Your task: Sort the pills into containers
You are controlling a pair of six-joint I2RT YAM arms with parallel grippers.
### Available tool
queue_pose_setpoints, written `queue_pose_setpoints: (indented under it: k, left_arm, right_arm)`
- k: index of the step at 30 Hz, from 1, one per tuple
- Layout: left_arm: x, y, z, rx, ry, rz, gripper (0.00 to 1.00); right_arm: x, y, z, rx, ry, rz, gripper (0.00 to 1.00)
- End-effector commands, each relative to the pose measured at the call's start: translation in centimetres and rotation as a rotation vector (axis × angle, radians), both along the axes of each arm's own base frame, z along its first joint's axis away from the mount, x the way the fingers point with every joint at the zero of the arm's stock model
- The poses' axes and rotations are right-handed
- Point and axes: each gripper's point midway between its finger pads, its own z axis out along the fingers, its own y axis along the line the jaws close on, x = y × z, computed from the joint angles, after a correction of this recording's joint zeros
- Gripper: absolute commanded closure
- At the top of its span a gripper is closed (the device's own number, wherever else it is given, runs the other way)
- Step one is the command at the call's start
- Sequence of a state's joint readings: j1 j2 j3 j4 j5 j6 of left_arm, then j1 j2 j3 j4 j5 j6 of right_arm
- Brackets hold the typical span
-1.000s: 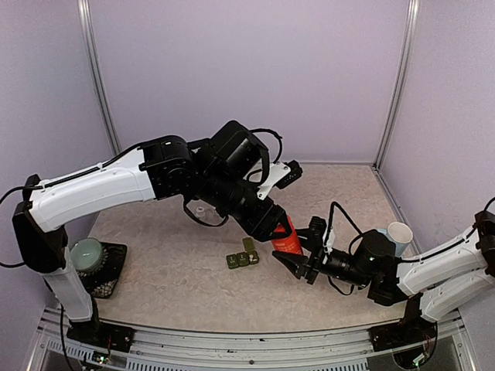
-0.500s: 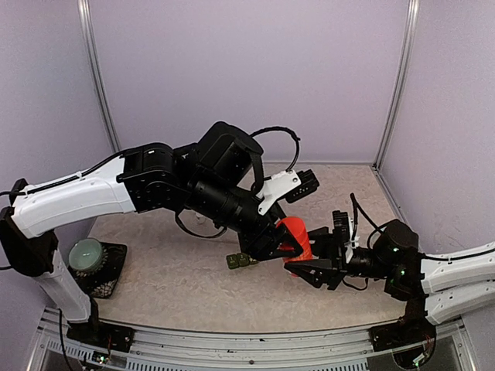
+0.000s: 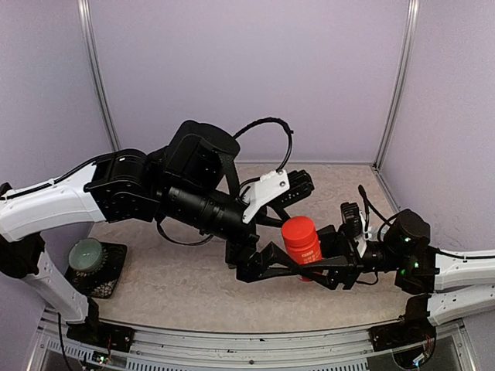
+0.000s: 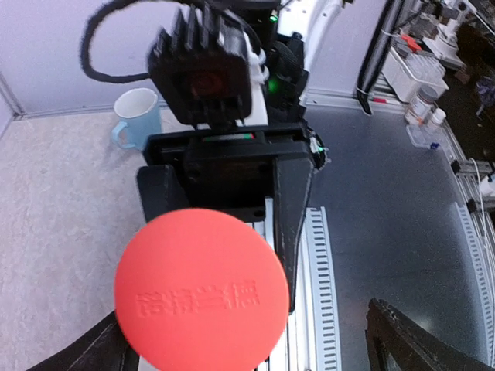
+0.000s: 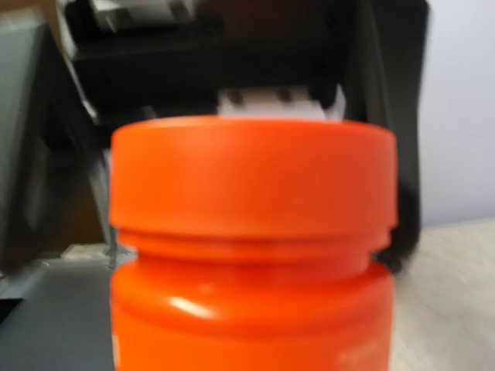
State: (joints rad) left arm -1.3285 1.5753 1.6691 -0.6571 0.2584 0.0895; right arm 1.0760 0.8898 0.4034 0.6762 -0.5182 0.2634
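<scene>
The right gripper (image 3: 317, 259) is closed on the lower body of the orange bottle (image 3: 301, 239), lid up, at 4 o'clock from the middle of the top view. The left gripper (image 4: 246, 340) stands wide (fingers at 8 and 4 o'clock of the lid, not clamping it). The green containers are hidden.

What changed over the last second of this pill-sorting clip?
The left gripper carried the orange bottle up and rightward from beside the containers, then opened and let it go. The right gripper was already closed on it, moved along with it and now appears to hold it above the table. The pale-green round item on its black stand stayed put; the containers are now hidden behind the left gripper.
</scene>
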Motion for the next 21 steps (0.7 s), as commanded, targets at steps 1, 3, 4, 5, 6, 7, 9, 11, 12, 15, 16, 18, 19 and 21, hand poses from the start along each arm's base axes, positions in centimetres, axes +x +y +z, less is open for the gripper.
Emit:
queue_pose_setpoints:
  k: [1, 3, 4, 5, 6, 7, 9, 11, 12, 15, 16, 18, 19, 21]
  left_arm:
    - [3.3, -0.3, 3.7, -0.121, -0.024, 0.207, 0.01]
    - [4.8, -0.7, 3.5, -0.098, 0.005, 0.285, 0.01]
    - [5.4, -1.0, 3.3, -0.082, 0.029, 0.318, 0.01]
    - [5.7, -1.4, 2.9, -0.059, 0.045, 0.329, 0.01]
    - [5.8, -1.7, 2.4, -0.033, 0.054, 0.334, 0.01]
    - [6.1, -2.0, 2.1, -0.017, 0.057, 0.346, 0.01]
    - [6.4, -2.6, 1.7, -0.005, 0.068, 0.358, 0.01]
    - [7.2, -2.7, 1.4, 0.0, 0.076, 0.385, 0.01]
    - [7.6, -2.6, 1.2, 0.004, 0.081, 0.398, 0.01]
    - [9.1, -1.9, 0.7, 0.001, 0.091, 0.446, 0.01]
    - [9.4, -1.6, 0.9, -0.009, 0.1, 0.455, 0.01]
    - [9.8, -1.3, 0.8, -0.024, 0.112, 0.462, 0.01]
    - [9.9, -1.1, 0.9, -0.032, 0.113, 0.462, 0.01]
    - [10.1, -0.9, 1.0, -0.038, 0.116, 0.465, 0.01]
  right_arm:
    - [2.5, 0.1, -0.1, -0.054, 0.007, -0.134, 0.65]
    - [3.2, 0.2, -0.5, -0.076, 0.002, -0.169, 0.66]
    - [3.4, 0.3, -0.6, -0.081, 0.0, -0.181, 0.66]
    - [3.6, 0.4, -0.7, -0.088, -0.002, -0.192, 0.66]
    - [3.8, 0.4, -0.8, -0.092, -0.003, -0.198, 0.66]
    - [3.8, 0.4, -0.8, -0.093, -0.006, -0.201, 0.66]
    - [4.0, 0.5, -0.8, -0.095, -0.009, -0.207, 0.66]
    - [4.0, 0.5, -0.7, -0.094, -0.011, -0.208, 0.66]
    - [3.9, 0.5, -0.6, -0.091, -0.014, -0.207, 0.66]
    - [3.8, 0.2, -0.3, -0.08, -0.019, -0.206, 0.66]
    - [3.8, 0.1, -0.1, -0.073, -0.023, -0.209, 0.66]
    - [3.8, -0.2, 0.1, -0.061, -0.026, -0.217, 0.66]
    - [3.7, -0.3, 0.2, -0.058, -0.028, -0.22, 0.66]
    - [3.7, -0.4, 0.4, -0.051, -0.031, -0.225, 0.66]
